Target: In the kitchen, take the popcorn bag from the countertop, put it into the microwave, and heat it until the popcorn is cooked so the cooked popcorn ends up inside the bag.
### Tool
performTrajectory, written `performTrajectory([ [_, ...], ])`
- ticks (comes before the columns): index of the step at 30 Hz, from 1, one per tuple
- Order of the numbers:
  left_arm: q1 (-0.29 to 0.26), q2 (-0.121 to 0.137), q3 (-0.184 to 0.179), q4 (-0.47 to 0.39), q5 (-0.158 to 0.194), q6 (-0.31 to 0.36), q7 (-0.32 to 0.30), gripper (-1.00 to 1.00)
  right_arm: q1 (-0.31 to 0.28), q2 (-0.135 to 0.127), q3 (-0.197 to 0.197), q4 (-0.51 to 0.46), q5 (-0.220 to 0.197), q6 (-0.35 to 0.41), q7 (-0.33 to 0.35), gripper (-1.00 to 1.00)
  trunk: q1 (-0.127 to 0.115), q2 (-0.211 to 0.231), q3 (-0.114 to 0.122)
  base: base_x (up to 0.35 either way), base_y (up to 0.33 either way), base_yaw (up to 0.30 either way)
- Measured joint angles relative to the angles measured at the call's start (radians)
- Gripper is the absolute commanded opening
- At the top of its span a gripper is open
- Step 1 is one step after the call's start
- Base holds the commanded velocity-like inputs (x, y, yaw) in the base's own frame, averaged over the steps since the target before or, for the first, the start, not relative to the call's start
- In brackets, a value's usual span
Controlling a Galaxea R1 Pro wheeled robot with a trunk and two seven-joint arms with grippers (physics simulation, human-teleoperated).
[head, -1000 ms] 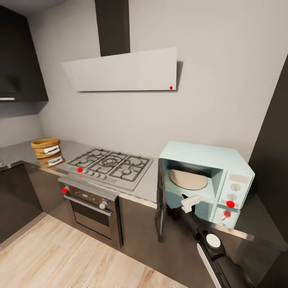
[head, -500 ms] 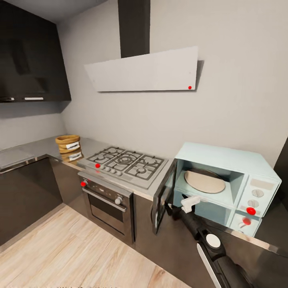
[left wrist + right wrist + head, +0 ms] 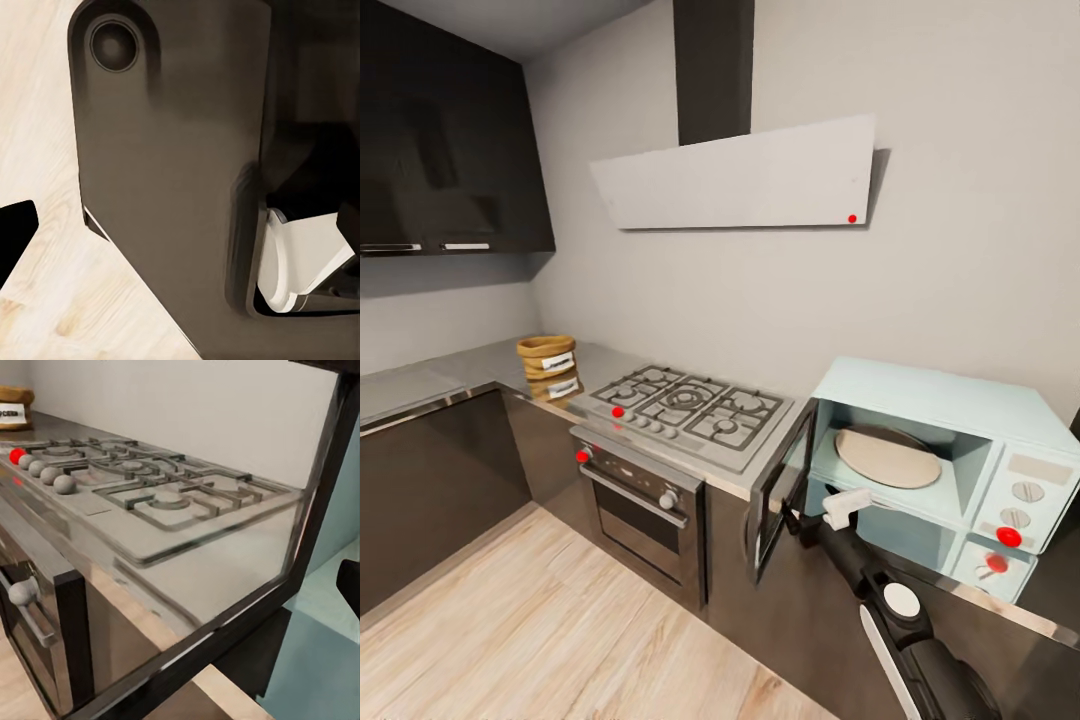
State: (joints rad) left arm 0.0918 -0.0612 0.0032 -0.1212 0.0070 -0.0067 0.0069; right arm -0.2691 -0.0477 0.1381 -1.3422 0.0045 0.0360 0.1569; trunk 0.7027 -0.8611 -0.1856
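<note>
The popcorn bag (image 3: 547, 358), a small tan sack with white labels, stands on the grey steel countertop (image 3: 470, 368) to the left of the hob, far from both grippers. At the right is the pale blue microwave (image 3: 950, 440). Its dark glass door (image 3: 780, 495) hangs open, and a round beige plate lies inside. My right gripper (image 3: 807, 520) hovers just below the microwave's opening, beside the door. One dark fingertip (image 3: 349, 585) shows at the edge of the right wrist view, holding nothing. My left gripper (image 3: 184, 229) is open and points down at the wooden floor and my dark base.
A steel gas hob (image 3: 685, 405) with black grates lies between the bag and the microwave, with a dark oven (image 3: 645, 510) under it. A white hood (image 3: 745, 180) hangs above. Dark wall cabinets (image 3: 450, 150) fill the left corner. Light wooden floor (image 3: 540, 620) stretches in front.
The whole picture has slid to the right, so the camera has turned left. The bag, hob and microwave keep their places. My right arm holds the same pose by the open door.
</note>
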Motion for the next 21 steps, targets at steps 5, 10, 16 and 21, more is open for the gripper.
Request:
performTrajectory([
  [5, 0.000, 0.000, 0.000, 0.000, 0.000, 0.000, 0.000, 1.00, -0.001, 0.001, 0.044, -0.002, -0.002, 0.000, -0.002, 1.00, 0.000, 0.000, 0.000, -0.001, -0.180, 0.000],
  [10, 0.000, 0.000, -0.001, 0.001, 0.000, 0.000, 0.000, 1.00, 0.000, 0.001, 0.047, -0.002, -0.003, 0.000, 0.001, 1.00, 0.000, 0.000, 0.000, -0.147, -0.254, 0.000],
  [16, 0.000, 0.000, -0.002, 0.001, 0.000, 0.001, 0.000, 1.00, 0.000, 0.001, 0.046, -0.002, -0.006, 0.000, -0.003, 1.00, 0.001, 0.000, 0.000, -0.269, -0.090, 0.000],
  [21, 0.000, 0.000, -0.002, 0.000, 0.000, 0.001, 0.000, 1.00, 0.000, 0.000, 0.047, -0.002, -0.003, 0.000, -0.054, 1.00, 0.001, 0.000, 0.000, -0.335, -0.003, 0.000],
])
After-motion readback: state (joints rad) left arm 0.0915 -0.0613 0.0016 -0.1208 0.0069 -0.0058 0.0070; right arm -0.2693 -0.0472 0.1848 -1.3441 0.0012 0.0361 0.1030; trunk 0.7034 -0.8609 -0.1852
